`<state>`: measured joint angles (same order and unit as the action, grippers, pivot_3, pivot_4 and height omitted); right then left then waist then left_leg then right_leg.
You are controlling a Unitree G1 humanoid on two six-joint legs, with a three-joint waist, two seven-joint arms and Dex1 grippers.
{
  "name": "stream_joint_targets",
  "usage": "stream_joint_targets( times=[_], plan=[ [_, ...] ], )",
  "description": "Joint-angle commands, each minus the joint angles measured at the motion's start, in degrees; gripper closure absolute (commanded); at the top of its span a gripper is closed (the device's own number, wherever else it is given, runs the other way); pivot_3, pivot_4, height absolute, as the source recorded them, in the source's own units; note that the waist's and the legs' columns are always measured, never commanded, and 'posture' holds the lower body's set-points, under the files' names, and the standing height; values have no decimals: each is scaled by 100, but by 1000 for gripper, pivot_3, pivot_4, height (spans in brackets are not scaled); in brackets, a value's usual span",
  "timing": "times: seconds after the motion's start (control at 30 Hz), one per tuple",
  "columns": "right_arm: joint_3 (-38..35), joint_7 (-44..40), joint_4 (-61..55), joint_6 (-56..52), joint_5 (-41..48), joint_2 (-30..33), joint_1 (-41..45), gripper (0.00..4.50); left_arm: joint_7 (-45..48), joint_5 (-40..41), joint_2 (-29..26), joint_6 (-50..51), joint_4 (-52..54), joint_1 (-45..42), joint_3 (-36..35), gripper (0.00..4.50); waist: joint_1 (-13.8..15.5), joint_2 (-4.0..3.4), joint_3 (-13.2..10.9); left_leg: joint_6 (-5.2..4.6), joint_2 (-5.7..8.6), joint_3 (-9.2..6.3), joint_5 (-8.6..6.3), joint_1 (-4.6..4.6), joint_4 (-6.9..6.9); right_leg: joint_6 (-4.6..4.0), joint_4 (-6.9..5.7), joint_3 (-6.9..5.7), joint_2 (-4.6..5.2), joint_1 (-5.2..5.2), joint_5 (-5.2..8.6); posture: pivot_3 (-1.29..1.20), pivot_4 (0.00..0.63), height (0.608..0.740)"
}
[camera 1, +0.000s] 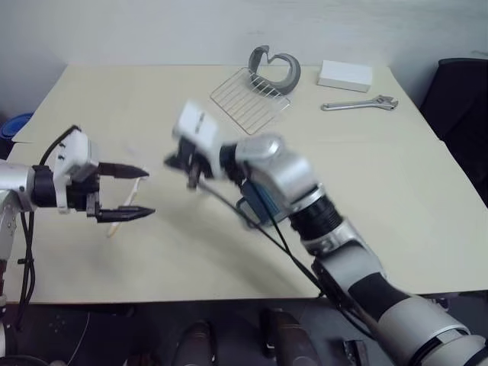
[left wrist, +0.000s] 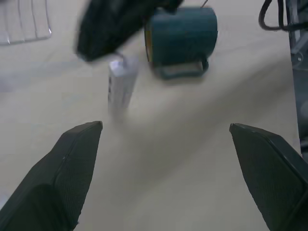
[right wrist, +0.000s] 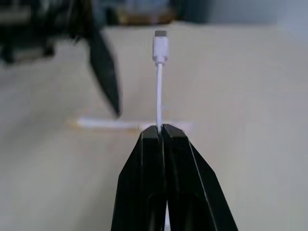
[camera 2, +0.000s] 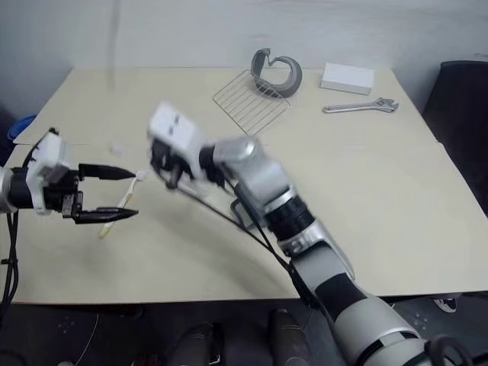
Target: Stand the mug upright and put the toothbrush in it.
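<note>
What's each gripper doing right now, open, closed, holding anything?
Left gripper: open, holding nothing.
Right gripper: closed on a thin white cable with a plug at its end.

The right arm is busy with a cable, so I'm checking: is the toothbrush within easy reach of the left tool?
Probably yes: the open left tool hovers right over the toothbrush, with nothing between them.
</note>
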<state>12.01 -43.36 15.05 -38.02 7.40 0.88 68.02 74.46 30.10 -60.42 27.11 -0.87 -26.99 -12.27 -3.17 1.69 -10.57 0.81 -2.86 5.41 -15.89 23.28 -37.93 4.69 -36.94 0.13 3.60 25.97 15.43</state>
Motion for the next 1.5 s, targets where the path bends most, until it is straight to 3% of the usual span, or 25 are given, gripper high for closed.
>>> stream_joint_targets(
  times=[0.03,0.2,0.33,0.4,0.63,0.83,1.0,1.27,1.37,1.5],
  plan=[
    [-1074,423,-654,-634,401,656,368,4486,-112,127,119,75,193,-191,-11,0,39,-1,-1,0,0,-3,-1,-1,0,0,3,-5,5,-6,0,0,150,740],
    [-1760,391,-1619,-1477,471,2480,39,4486,-207,354,413,380,604,-446,172,0,107,-1,-1,-24,11,2,-16,2,2,0,46,-3,14,-20,0,0,150,740],
    [-2380,410,-2348,-2029,409,3891,-1080,4486,-221,372,611,427,787,-600,358,0,157,-2,-1,-28,8,8,-29,1,7,3,70,-1,-2,-30,1,0,150,740],
    [-2876,554,-2736,-2441,513,4171,-1750,4486,-186,304,674,352,728,-656,473,0,155,-6,-3,-28,7,14,-30,1,14,4,97,1,-5,-31,1,0,150,740],
    [-3020,1153,-3530,-2287,421,3836,-3977,4486,-58,139,899,184,428,-1038,840,0,58,-9,-5,-23,-8,24,-25,-24,18,12,87,22,-36,-31,-2,0,150,740],
    [-3217,1540,-3346,-1660,314,3809,-4566,2501,15,133,1007,244,331,-1258,938,0,74,-10,-5,-28,2,20,-5,-31,5,25,99,32,-32,-51,-13,0,150,740],
    [-3347,1493,-3814,-1941,547,4060,-4589,829,40,143,1012,264,330,-1246,964,0,100,-11,-6,-31,5,16,-8,-24,4,30,95,32,-30,-48,-16,0,150,740],
    [-2922,1297,-4996,-2797,1373,4319,-3792,829,-7,136,963,288,389,-1134,923,0,147,-12,-7,-32,3,3,-9,-21,6,28,95,24,-32,-47,-14,0,150,740],
    [-2949,1303,-5133,-3303,1905,3988,-3280,829,-42,149,934,316,456,-1085,893,0,142,-12,-7,-32,8,5,-9,-19,5,28,97,27,-24,-46,-15,0,150,740],
    [-2491,959,-5616,-3891,2557,4023,-3754,829,-86,175,863,359,584,-934,818,0,165,-9,-5,-34,6,-1,-11,-16,9,27,100,22,-23,-48,-15,0,150,740]
  ],
)
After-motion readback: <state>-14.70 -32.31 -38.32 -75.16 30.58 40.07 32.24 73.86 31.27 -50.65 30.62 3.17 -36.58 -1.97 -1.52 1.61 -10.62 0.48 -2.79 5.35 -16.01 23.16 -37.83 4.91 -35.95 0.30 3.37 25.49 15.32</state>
